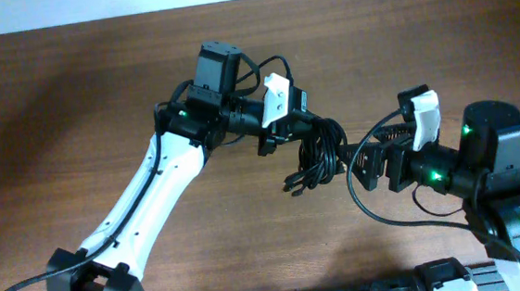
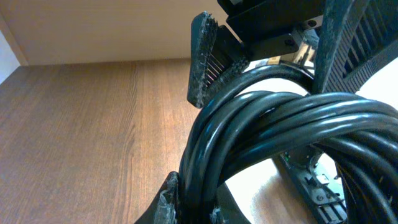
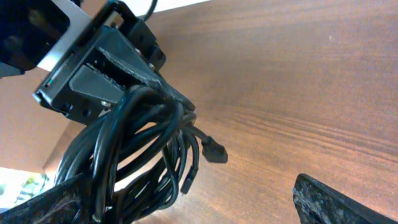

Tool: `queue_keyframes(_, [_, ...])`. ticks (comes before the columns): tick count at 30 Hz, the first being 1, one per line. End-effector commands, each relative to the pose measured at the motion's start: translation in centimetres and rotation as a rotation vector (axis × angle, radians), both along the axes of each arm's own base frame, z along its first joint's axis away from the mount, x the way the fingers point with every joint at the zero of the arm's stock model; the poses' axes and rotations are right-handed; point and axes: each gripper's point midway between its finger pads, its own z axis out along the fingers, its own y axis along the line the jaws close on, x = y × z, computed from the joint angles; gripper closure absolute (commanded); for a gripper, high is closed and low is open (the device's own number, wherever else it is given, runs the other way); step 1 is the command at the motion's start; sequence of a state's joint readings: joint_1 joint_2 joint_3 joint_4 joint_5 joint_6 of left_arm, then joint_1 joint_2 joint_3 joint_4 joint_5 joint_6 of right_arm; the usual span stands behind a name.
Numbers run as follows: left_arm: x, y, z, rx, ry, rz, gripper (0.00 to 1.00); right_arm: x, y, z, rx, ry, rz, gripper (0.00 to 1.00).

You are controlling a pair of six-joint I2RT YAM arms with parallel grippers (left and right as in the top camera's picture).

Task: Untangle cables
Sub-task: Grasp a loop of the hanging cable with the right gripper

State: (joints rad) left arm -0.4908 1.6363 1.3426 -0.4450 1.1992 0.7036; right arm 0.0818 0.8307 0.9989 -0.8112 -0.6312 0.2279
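The cables (image 1: 317,155) are clamped as one bundle in the closed left gripper (image 1: 287,129) (none is separated yet); just beside, the right gripper (image 1: 366,169) is spread wide, empty.

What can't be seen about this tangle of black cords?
- Number of cords in the bundle of thin black cables: too small overhead; in both wrist views strands overlap and leave the frame.
- Type of the small black plug: too dark and small in the right wrist view.
- Other cable ends: left wrist view, hidden behind the bundle itself.
- Black padded fingers of the right gripper: cut off by the right wrist view's bottom edge.
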Motion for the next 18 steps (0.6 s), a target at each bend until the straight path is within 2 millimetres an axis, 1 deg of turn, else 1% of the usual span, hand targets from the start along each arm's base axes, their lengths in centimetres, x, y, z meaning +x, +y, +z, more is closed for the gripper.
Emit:
queue_keyframes(1, [-2.7,-0.5,3.3,-0.095,-0.02,-0.117,1.0,0.8,-0.5,-1.3,-0.034,0.044,-0.024,0.01])
queue_keyframes(9, [-2.5,-0.6,3.1,-0.086,-0.028,-0.104,1.0,0.8,-0.6,-1.4,-0.04,0.043,-0.03,0.01])
queue_keyframes(11, [-2.7,-0.7,3.1,-0.085,-0.026,-0.109,1.0,0.8,-1.0,-1.7,-0.068,0.042,-0.036,0.01])
queue_keyframes(14, [-3.5,-1.2,3.1,-0.084,-0.023,-0.131,1.0,1.2,-2.7,-3.0,-0.146,0.074,-0.122,0.01])
queue_keyframes(15, [-3.8,-1.4,3.1,-0.085,-0.022,-0.141,1.0,1.2,-2.9,-3.3,-0.159,0.085,-0.136,0.01])
queue_keyframes(18, [-4.3,-1.8,3.1,-0.084,-0.02,-0.156,1.0,1.4,-3.0,-3.8,-0.166,0.108,-0.137,0.01])
